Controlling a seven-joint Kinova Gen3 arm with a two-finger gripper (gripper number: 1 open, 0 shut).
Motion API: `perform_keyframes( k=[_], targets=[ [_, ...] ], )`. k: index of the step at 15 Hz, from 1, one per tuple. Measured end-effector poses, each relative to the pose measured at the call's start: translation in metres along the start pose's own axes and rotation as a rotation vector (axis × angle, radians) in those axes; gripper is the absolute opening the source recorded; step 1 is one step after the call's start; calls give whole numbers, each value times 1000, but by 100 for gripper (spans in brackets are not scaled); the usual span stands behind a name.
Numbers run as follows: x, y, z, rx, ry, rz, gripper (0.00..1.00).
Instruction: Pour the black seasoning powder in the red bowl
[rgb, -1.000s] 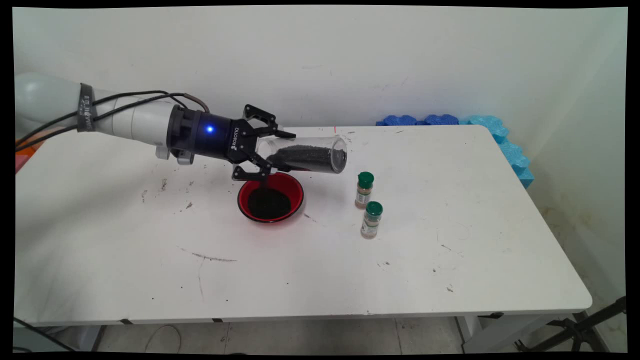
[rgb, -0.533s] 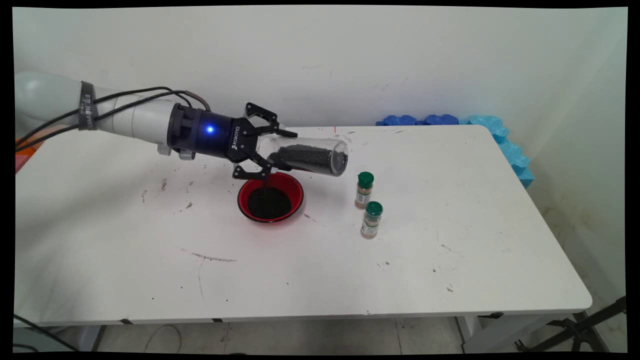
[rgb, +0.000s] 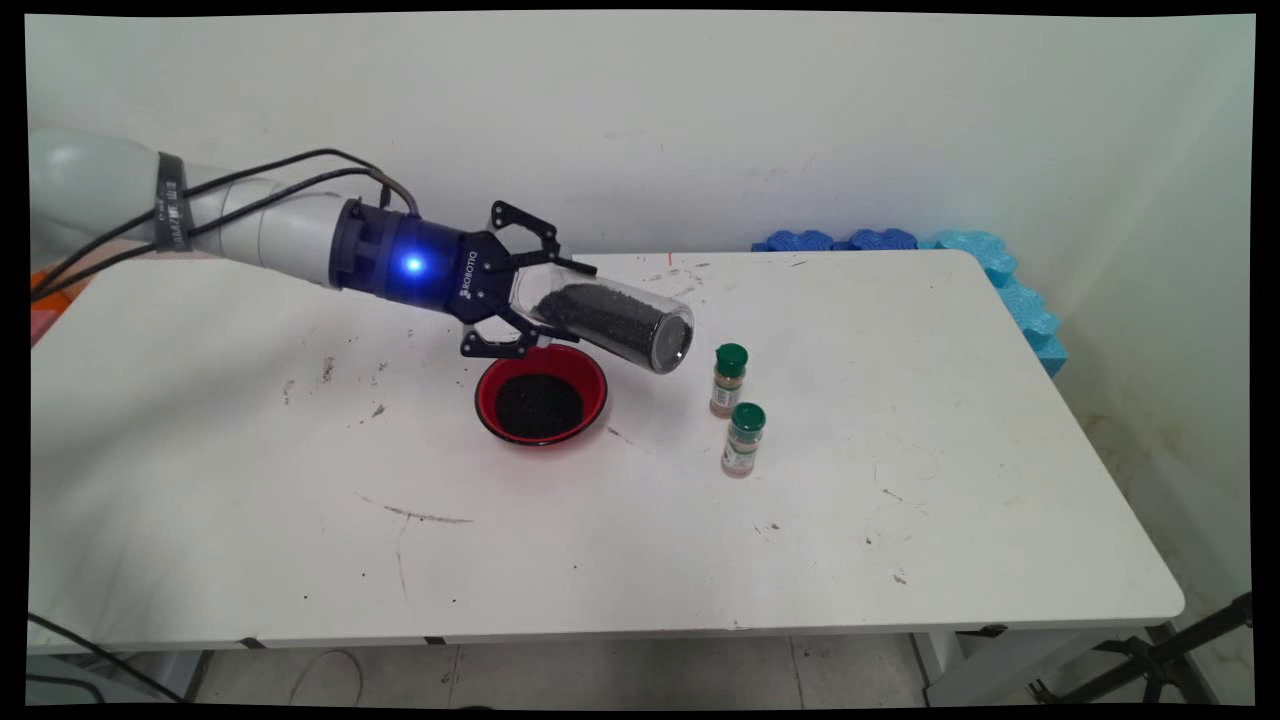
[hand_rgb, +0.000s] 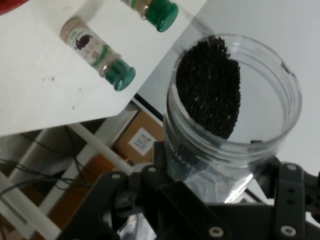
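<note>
Gripper (rgb: 535, 295) is clenched around a clear jar (rgb: 610, 318) of black granules, and I have it held well above the table (rgb: 900, 420). From the gripper the jar runs out to the picture's right, its long axis close to level but dipped at the far end, so the closed base faces right and a little down. In my hand view the granules (hand_rgb: 210, 85) are heaped along one side of the jar, short of the rim.

Just below the fingers sits a red bowl (rgb: 541, 395) with a dark heap in it; the jar's base reaches past the bowl's right rim. Two green-capped spice bottles (rgb: 728, 380) (rgb: 743, 440) stand upright beyond, near but apart.

Scuffs mark the white table. Blue foam (rgb: 1000, 270) lines its far right corner against a plain wall.
</note>
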Motion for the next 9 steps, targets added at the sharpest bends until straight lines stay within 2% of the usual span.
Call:
perform_keyframes(
  k=[4, 9],
  targets=[
    [-1, 6, -1, 15, -7, 145, 0],
    [-4, 13, -3, 52, -25, 421, 0]
  ],
)
